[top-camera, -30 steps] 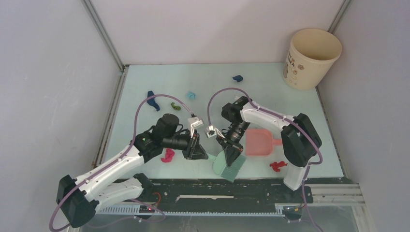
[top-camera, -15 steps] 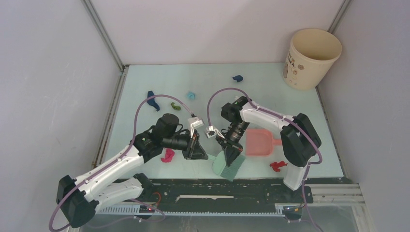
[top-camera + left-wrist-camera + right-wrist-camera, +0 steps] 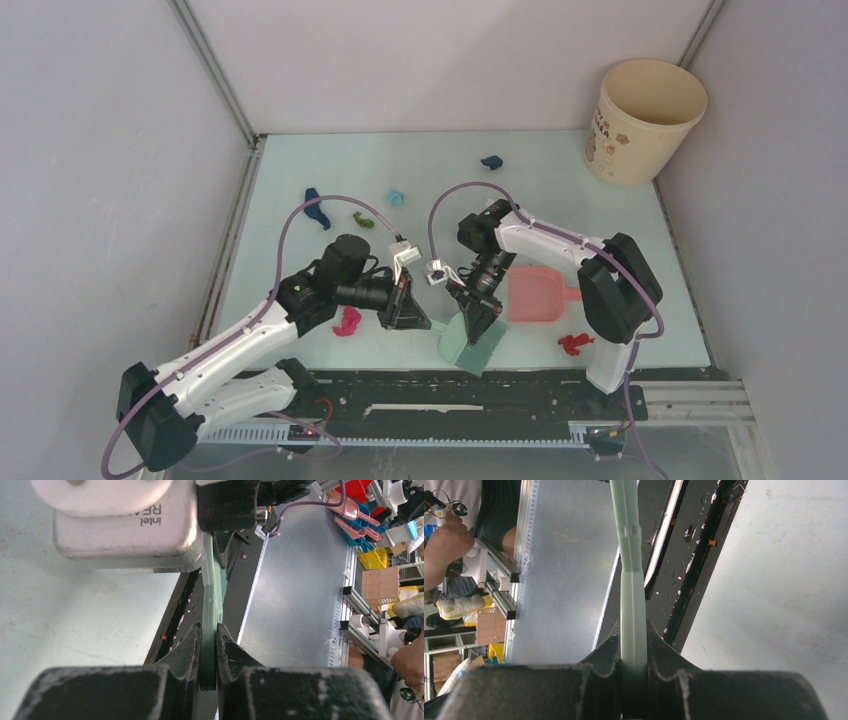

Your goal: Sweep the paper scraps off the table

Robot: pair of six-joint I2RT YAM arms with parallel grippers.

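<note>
Evidently the sweeping has hardly begun, as far as the pictures show. Six scraps lie loose on the table [image 3: 440, 170], and none appears to be in the dustpan [image 3: 530, 295]. A magenta scrap [image 3: 347, 320] sits near the front, just left of the left arm's wrist. A red scrap [image 3: 574, 343] lies near the front right, close to the dustpan's handle. Farther back are a dark blue scrap [image 3: 316, 208] on the left, a green scrap [image 3: 362, 218] and a teal scrap [image 3: 396, 197] beside it, and another blue scrap [image 3: 491, 161] toward the far right.

Both arms meet at the near middle over the brush [image 3: 470, 348]. The left gripper [image 3: 208, 632] pinches a thin green edge of it, fingers nearly closed. The right gripper [image 3: 633, 630] clamps the same green piece tightly. It looks like a handover or a shared grip; gathering the scraps into the dustpan and emptying it remain to be done.

The scraps are small, crumpled, light paper. The table is smooth, matte, pale mint. The brush is pale green plastic, flat and narrow edge-on, with a small step along it. The dustpan is pink plastic, a shallow scoop with a short handle. A cream bucket [image 3: 640, 125], round and tapered, stands at the far right corner. The fingers are black, rough and curved.
</note>
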